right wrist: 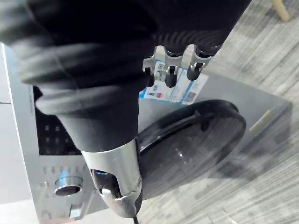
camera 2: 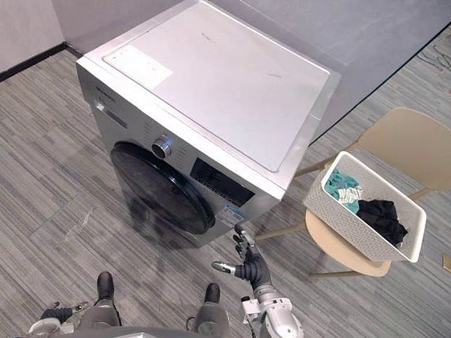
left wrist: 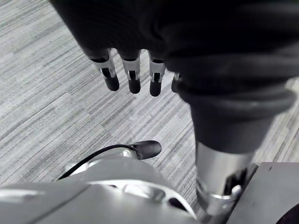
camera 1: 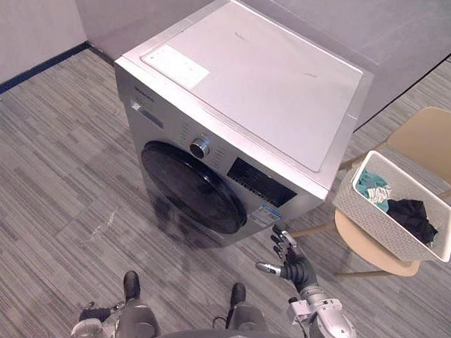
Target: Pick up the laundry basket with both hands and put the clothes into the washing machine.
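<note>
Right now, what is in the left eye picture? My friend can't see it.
A silver washing machine with its dark round door shut stands on a grey floor. To its right, a white laundry basket holding teal and black clothes sits on a beige chair, and the robot's right hand is raised, open, before the machine.

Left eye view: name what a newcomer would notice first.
A silver washing machine with a dark round door stands at centre. To its right, a white laundry basket of teal and black clothes sits on a tan chair. The right hand hovers open before the machine.
</note>
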Controlling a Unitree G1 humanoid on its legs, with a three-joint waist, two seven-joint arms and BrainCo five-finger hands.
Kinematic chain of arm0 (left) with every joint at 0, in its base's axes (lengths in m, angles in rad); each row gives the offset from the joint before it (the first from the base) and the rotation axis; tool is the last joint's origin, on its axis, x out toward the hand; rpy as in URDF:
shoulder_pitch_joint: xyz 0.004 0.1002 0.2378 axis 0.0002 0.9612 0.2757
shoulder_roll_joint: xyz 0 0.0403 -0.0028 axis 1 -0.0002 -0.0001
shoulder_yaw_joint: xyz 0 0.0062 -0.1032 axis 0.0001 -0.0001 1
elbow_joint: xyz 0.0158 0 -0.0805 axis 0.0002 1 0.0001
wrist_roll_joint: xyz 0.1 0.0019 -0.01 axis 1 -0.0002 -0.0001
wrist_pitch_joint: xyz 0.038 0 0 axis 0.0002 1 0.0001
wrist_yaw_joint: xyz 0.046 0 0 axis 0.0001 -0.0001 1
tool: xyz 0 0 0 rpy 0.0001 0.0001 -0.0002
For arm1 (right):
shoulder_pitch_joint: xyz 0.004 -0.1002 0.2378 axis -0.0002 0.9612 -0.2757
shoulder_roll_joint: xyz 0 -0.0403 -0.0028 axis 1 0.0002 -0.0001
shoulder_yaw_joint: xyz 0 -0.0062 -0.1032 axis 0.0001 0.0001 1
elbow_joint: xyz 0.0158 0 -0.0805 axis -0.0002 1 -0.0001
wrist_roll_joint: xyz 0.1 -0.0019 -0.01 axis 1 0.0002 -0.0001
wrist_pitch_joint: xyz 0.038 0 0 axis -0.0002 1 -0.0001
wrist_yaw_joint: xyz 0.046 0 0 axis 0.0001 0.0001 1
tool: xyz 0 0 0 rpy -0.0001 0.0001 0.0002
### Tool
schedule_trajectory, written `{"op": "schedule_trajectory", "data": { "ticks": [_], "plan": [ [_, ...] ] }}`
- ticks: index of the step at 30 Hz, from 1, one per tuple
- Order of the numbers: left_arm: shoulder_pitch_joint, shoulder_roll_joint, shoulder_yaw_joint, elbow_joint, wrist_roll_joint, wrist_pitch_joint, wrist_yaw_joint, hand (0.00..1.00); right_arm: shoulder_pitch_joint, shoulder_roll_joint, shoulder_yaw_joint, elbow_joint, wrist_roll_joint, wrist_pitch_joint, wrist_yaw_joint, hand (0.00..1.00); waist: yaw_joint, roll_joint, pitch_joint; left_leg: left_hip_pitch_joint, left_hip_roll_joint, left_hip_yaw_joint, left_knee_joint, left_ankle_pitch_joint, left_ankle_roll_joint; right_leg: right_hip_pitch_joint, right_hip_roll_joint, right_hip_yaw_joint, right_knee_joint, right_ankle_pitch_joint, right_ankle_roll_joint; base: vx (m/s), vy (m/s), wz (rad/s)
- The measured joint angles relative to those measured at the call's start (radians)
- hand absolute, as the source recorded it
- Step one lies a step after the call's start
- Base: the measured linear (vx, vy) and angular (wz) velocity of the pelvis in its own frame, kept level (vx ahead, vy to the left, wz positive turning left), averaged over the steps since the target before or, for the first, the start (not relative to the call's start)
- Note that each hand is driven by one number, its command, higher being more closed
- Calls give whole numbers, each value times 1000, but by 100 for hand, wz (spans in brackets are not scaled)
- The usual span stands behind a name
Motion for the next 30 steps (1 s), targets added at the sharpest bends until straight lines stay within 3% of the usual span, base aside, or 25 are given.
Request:
{"op": "schedule_trajectory", "data": {
  "ticks": [6,12,16,20,25,30],
  "plan": [
    [2,1,-16,-9,1,0,0,0,-80,31,5,108,-48,-1,-41,0,13,3,1,0,-1,0,0,1,0,2,-1,-2,-3,5,-1,27,-5,1],
    [2,-10,-29,-6,2,4,0,0,-249,28,-14,257,-87,8,-90,0,27,25,12,1,-16,-7,0,3,10,23,-13,-11,-21,16,15,45,3,6],
    [2,-22,-29,-19,1,3,3,0,-355,8,-70,327,-84,38,-152,0,36,59,35,-21,-20,-38,0,10,16,35,-16,-47,-33,17,16,18,0,23],
    [-1,-29,-47,-28,-1,-1,5,0,-436,-1,-74,424,-86,57,-165,0,41,86,56,-42,-21,-58,0,21,17,31,-16,-65,-38,23,16,-10,1,13],
    [-26,-51,-99,-71,-33,-15,10,0,-661,-34,-47,620,-125,96,-231,0,46,159,135,-108,-31,-92,0,41,27,13,-20,-98,-82,61,21,-76,22,18],
    [-30,-48,-130,-100,-67,-20,24,0,-748,-35,-10,690,-141,117,-282,0,49,168,161,-143,-36,-99,0,44,30,-5,-21,-109,-104,72,15,-75,28,5]
  ]
}}
